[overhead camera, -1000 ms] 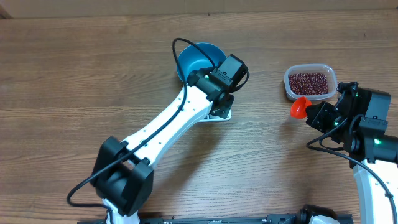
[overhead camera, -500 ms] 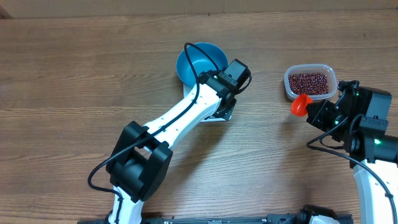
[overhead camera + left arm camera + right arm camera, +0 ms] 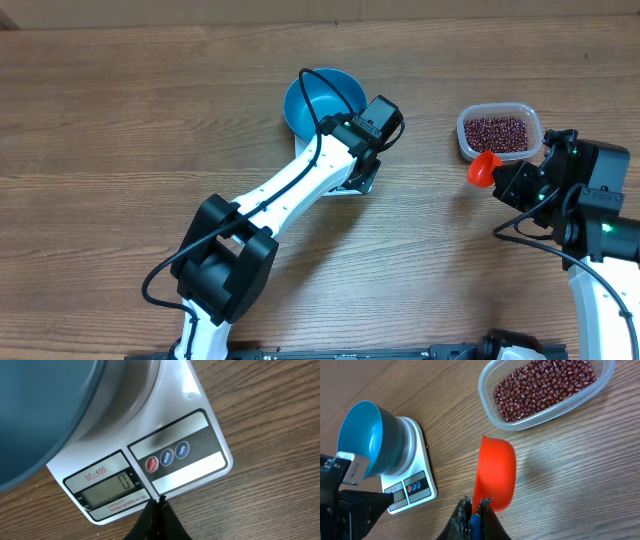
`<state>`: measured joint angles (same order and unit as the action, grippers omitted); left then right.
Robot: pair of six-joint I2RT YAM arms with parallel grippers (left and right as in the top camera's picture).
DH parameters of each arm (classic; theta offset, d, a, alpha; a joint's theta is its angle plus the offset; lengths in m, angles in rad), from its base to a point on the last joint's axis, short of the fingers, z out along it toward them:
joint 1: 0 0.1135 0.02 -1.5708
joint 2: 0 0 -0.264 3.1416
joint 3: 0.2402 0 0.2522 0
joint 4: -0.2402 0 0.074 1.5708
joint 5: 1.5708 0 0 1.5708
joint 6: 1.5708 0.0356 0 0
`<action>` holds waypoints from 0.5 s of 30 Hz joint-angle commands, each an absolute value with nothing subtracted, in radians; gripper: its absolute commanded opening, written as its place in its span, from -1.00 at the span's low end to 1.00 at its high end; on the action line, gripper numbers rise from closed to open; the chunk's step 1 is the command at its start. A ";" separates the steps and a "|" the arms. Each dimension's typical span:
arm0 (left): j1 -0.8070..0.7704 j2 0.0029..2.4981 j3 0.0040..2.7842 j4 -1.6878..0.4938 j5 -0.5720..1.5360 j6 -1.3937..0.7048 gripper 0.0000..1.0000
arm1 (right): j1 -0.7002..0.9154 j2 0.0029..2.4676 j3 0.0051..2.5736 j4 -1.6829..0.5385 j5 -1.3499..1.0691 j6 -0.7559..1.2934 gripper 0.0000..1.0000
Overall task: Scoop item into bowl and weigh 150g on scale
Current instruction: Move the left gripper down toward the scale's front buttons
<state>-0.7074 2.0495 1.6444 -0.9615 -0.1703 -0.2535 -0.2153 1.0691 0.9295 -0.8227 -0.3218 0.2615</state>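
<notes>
The empty left tool hung closed over the front edge of the scale carrying the bowl, while the right tool gripped the scoop beside the tub of beans.

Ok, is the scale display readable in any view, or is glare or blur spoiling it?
Left wrist: display sharp, reads 0; slight glare on the scale corner; near blue bowl looks soft. Overhead: left arm covers the scale. Right wrist: display too small to read.
</notes>
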 commanded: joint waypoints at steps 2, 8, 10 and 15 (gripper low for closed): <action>-0.714 2.054 1.651 -0.964 -0.183 -0.232 -0.92 | -0.218 1.067 0.964 -0.818 -0.319 0.260 -0.93; -0.714 2.054 1.651 -0.968 -0.183 -0.232 -0.91 | -0.218 1.067 0.964 -0.817 -0.319 0.260 -0.93; -0.714 2.054 1.651 -0.967 -0.183 -0.232 -0.92 | -0.218 1.067 0.964 -0.818 -0.319 0.260 -0.92; -0.714 2.054 1.651 -0.955 -0.183 -0.232 -0.92 | -0.218 1.067 0.964 -0.818 -0.319 0.260 -0.93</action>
<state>-0.7074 2.0495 1.6444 -0.9627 -0.1703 -0.2508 -0.2153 1.0691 0.9295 -0.8230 -0.3218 0.2615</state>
